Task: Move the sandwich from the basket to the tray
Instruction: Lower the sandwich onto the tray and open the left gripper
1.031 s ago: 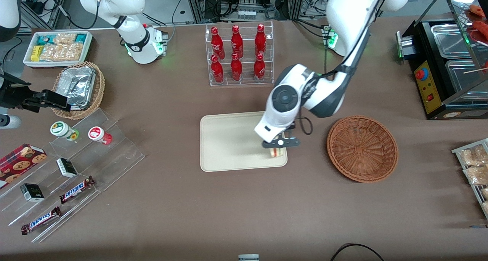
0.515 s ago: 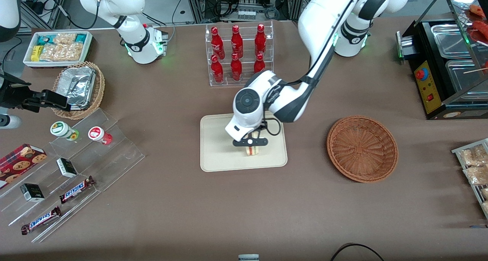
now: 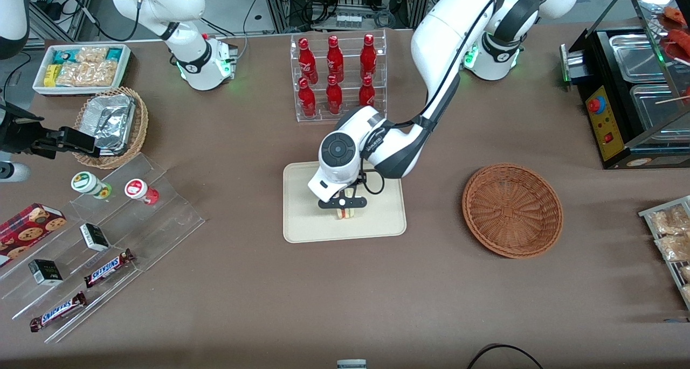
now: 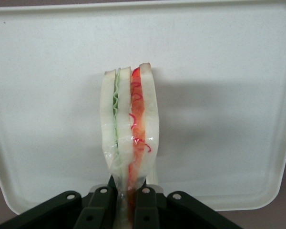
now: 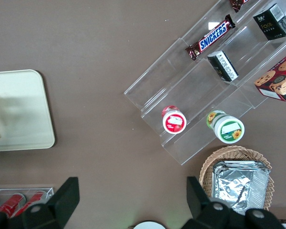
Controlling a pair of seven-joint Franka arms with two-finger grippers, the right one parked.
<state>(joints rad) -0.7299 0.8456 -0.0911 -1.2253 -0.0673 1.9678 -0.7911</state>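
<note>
The sandwich [image 4: 128, 129] looks light and soft: three pale bread slabs with a green stripe and a red-orange stripe between them, apparently in clear wrap that glints along the cut edge. Such a thing squashes easily and its layers can slide apart, so a gentle pinch across both bread faces, taken near one end and square to the filling, seems the safest hold. The film is probably a bit slippery, which argues for a grip deep enough that the wedge cannot swing or drop out.

That is about how it is held. In the wrist view the gripper [image 4: 128, 202] has its two dark fingers [image 4: 101, 205] pressed in on the sandwich's near end, one on each bread face, and the bread narrows visibly where they squeeze. The gap between the fingers is only as wide as the compressed wedge, so the claw is clamped on the sandwich, nearly closed. The rest of the wedge sticks out from the fingers, filling edge toward the wrist camera, with the tray [image 4: 219, 71] filling the background.

From the front, the gripper [image 3: 342, 203] hangs over the tray [image 3: 302, 218], around its middle, and the sandwich [image 3: 343, 213] shows just under it. I cannot tell whether it already touches the tray or sits slightly above it. The basket [image 3: 512, 210] lies well apart from the tray, toward the working arm's end of the table, with nothing visible in it
</note>
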